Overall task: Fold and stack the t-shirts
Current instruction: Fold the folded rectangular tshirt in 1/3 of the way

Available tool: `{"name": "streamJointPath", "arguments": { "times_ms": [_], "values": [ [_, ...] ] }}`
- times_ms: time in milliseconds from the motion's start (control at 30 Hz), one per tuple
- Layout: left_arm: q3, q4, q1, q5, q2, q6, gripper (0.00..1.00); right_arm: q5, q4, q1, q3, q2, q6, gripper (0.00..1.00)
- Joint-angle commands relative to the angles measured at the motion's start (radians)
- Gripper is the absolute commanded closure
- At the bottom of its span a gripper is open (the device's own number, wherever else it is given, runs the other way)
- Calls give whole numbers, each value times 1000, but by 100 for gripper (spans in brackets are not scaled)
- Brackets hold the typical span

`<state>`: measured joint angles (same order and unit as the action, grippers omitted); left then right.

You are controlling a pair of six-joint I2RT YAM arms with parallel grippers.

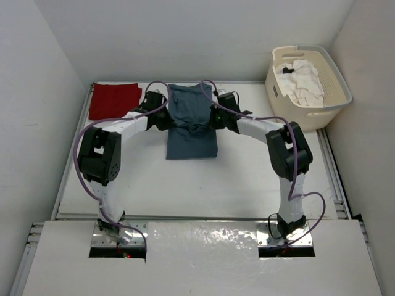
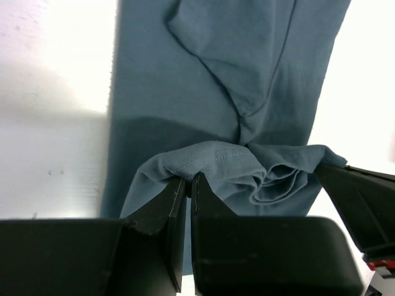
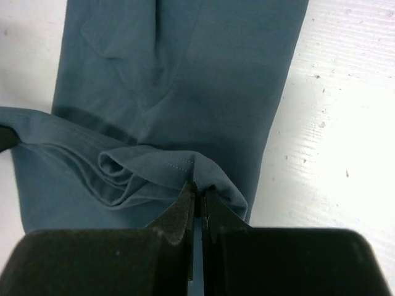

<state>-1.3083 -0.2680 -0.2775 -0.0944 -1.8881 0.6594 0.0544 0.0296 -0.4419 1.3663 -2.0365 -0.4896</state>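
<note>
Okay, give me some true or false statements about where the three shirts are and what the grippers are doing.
1. The left gripper and right gripper both pinch the blue-grey shirt. True.
2. The white shirt lies in the basket. True.
3. The red shirt lies in the basket too. False: it lies on the table, at its far left corner.
4. The blue-grey shirt rests on the red shirt. False: they lie apart.

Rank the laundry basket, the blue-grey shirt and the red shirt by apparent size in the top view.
1. laundry basket, largest
2. blue-grey shirt
3. red shirt, clearly smallest
</note>
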Motion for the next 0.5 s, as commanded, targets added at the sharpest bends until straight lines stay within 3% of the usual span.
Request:
{"name": "streamJointPath", "arguments": {
  "times_ms": [0, 267, 300, 367, 400, 433, 467],
  "values": [
    [-57, 26, 29, 19, -19, -7, 100, 44, -89, 17, 47, -19, -1, 100],
    [-123, 12, 46, 9, -97, -29, 100, 32, -97, 28, 74, -73, -14, 88],
    [-134, -5, 49, 5, -103, -30, 91, 30, -99, 28, 80, -76, -10, 71],
    [-164, -29, 52, 8, -112, -41, 64, 53, -85, 28, 103, -82, 22, 60],
    [-173, -45, 54, 16, -112, -41, 44, 62, -57, 28, 131, -85, 31, 43],
    [-180, -43, 54, 13, -109, -44, 39, 88, -42, 28, 143, -87, 43, 40],
    [-196, -48, 54, 12, -97, -53, 26, 88, -33, 28, 160, -82, 64, 38]
  ]
}}
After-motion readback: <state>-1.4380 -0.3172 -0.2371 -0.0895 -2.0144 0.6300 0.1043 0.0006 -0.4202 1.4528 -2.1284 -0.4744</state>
